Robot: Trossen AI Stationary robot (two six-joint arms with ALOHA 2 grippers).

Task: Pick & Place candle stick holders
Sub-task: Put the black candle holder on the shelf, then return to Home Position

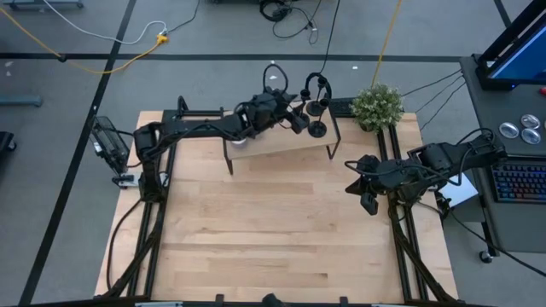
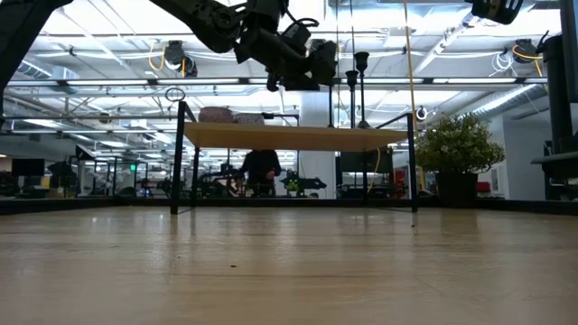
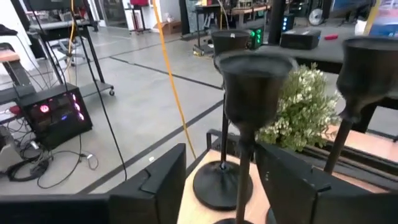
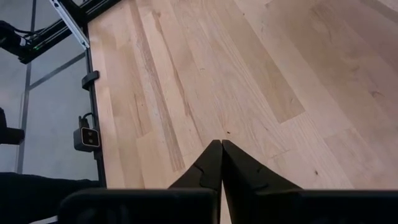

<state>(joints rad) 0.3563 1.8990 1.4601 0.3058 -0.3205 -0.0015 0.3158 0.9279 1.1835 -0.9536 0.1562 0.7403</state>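
Note:
Three black candle stick holders stand upright on their round bases on a small raised wooden shelf (image 1: 281, 145) at the table's far side. The nearest one (image 3: 254, 81) has its thin stem (image 3: 242, 168) between the open fingers of my left gripper (image 3: 221, 152), with a gap on each side. A second holder (image 3: 367, 68) stands beside it and a third (image 3: 221, 183) behind. From above, my left gripper (image 1: 300, 119) reaches level over the shelf toward the holders (image 1: 317, 128). My right gripper (image 4: 221, 162) hangs shut above the table's right side (image 1: 368, 203), with nothing in it.
A small potted green plant (image 1: 377, 104) stands at the shelf's right end, on the table to the right of the holders. The shelf stands on thin black legs (image 2: 185, 162). Bare wooden tabletop (image 1: 273, 230) stretches from the shelf toward the near edge.

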